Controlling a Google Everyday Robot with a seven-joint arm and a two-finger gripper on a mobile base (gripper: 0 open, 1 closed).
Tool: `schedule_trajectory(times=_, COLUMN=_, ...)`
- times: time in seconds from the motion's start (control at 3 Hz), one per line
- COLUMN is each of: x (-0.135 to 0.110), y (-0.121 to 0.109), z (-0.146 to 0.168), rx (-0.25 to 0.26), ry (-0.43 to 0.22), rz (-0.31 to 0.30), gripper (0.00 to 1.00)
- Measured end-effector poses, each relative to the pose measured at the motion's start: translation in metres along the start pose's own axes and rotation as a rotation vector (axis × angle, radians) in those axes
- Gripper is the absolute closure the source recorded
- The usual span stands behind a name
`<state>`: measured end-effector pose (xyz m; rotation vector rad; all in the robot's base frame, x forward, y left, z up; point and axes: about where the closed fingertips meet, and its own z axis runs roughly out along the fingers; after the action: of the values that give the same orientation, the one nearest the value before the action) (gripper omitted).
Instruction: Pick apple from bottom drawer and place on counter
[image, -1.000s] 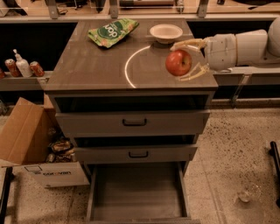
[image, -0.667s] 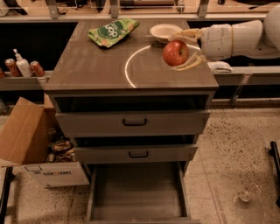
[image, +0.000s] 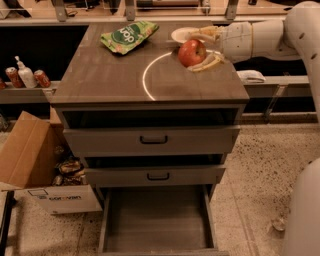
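Note:
The red apple (image: 192, 52) is between the two pale fingers (image: 209, 62) of my gripper (image: 196, 50), which is shut on it. It is at the right rear part of the grey-brown counter (image: 105, 75), just right of the white arc (image: 146, 75). I cannot tell if the apple touches the counter surface. My white arm (image: 260, 37) reaches in from the right. The bottom drawer (image: 155, 220) is pulled out at the foot of the cabinet, and its flat grey floor is bare.
A white bowl (image: 181, 34) sits just behind the apple and a green snack bag (image: 129, 35) lies at the counter's back left. Two upper drawers with black handles (image: 153, 140) stand slightly open. A cardboard box (image: 35, 160) is on the floor to the left, with a bottle and cans (image: 25, 75) on a shelf above it.
My gripper has carried the apple toward the back of the counter and a little left, closer to the white bowl. The drawers have not moved.

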<state>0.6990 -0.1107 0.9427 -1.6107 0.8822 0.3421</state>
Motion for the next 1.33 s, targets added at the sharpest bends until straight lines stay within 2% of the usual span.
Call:
schedule_trajectory(times=1.0, x=0.035, y=-0.007, z=0.041, rx=0.021, ry=-0.100, rz=0.160, gripper=1.00)
schedule_trajectory(times=1.33, x=0.043, y=-0.006, z=0.051, rx=0.011, ry=-0.105, rz=0.204, gripper=1.00)
